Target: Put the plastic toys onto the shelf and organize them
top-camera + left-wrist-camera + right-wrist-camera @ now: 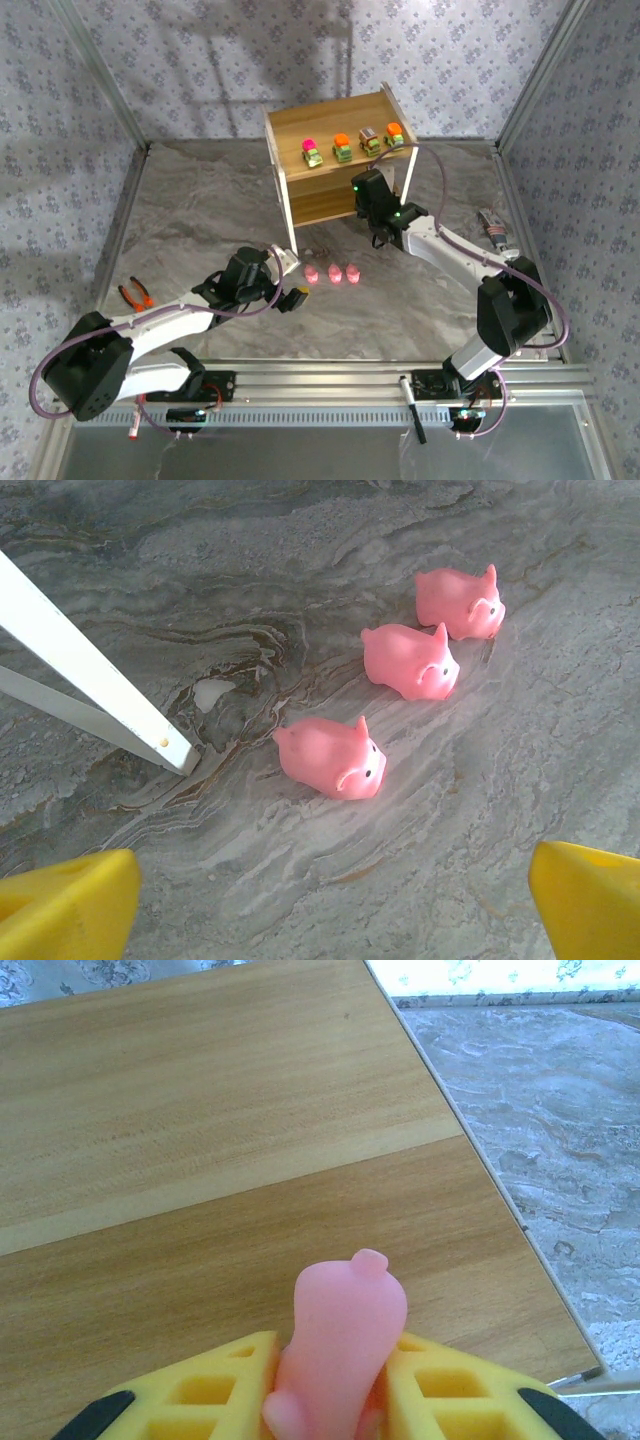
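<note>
The right fingers (215, 1390) are clenched on a pink pig (345, 1330), held over the lower board of the shelf (200, 1240). That is likely because the top tier already carries the four cars (342, 148) in a row. The board ahead of the pig is bare, so there's plenty of room. Its right edge lies near, though, and I'd set the pig well inside it. The left fingers (70, 905) are released, wide apart with nothing between them, over the tabletop (300, 540) just short of three pigs (330, 758) in a line. The nearest one sits close to the shelf's white leg (90, 680), which could crowd a grab.
</note>
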Controlling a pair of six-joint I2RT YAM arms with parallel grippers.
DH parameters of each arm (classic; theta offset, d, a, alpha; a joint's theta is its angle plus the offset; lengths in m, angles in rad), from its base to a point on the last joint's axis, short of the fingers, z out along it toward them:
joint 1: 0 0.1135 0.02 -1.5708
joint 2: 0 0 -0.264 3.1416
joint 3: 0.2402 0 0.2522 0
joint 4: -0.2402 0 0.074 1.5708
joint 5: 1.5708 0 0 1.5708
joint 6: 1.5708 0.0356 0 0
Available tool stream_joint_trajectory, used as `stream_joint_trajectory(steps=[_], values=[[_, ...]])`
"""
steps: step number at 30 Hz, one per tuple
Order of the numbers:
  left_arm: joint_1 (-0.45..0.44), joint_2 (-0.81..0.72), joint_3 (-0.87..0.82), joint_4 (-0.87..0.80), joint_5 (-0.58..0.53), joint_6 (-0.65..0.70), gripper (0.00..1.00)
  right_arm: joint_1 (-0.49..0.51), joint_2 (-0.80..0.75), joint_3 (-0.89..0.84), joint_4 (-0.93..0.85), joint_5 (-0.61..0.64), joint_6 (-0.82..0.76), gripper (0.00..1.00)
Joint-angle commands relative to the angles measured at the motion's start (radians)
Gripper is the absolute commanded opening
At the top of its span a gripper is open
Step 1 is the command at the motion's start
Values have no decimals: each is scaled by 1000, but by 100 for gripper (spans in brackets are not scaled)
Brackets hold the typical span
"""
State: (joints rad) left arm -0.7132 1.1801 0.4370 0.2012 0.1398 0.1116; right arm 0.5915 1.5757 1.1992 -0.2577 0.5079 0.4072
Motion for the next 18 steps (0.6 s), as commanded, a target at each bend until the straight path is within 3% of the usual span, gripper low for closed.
stream_joint_trajectory(steps=[1,18], values=[[5,4,19,-5,20,4,100,-10,23,37,-6,-12,7,30],[5,5,22,-8,20,4,100,-3,37,66,-37,-21,-18,39]])
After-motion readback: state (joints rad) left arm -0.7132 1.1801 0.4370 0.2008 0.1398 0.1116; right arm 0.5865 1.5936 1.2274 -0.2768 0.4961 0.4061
